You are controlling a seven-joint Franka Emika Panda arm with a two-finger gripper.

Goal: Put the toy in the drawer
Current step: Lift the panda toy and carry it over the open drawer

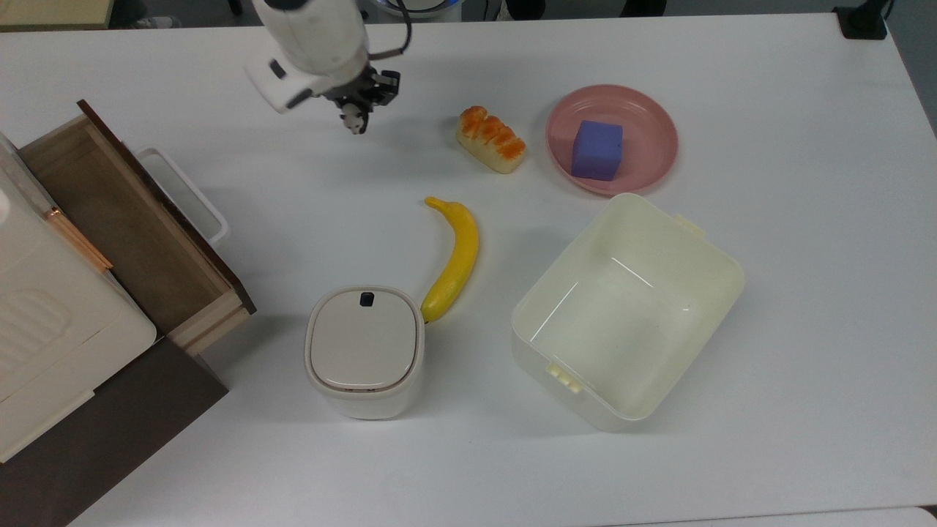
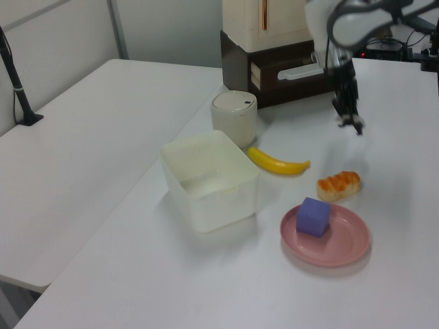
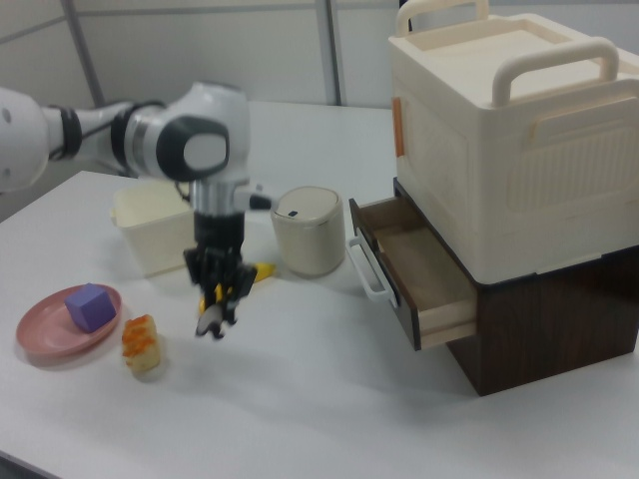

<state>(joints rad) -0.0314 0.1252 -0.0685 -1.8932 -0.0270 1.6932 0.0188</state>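
We see the white bench [image 1: 768, 410] carrying everything, with the brown wooden drawer [image 1: 124, 227] with its light wood rim, dark front and white loop handle pulled open, well off toward the top view's left of the fingers. Nearer, on the top view's right of the fingers, lies the orange-topped bread loaf [image 1: 491, 139], and a yellow banana [image 1: 452, 260] lies below it in the top view. The robot's black two-finger gripper [image 1: 356, 121] hangs point-down from the white arm, clear of the bench in the right view. Its fingers [image 3: 215, 299] pinch the tiny black-and-white panda figurine [image 1: 356, 124], which hangs just beneath their tips. We see the panda [image 3: 209, 325] lifted off the surface, its long axis roughly level though slightly tilted; which way it faces we cannot tell. It shows as a small white body with black patches.
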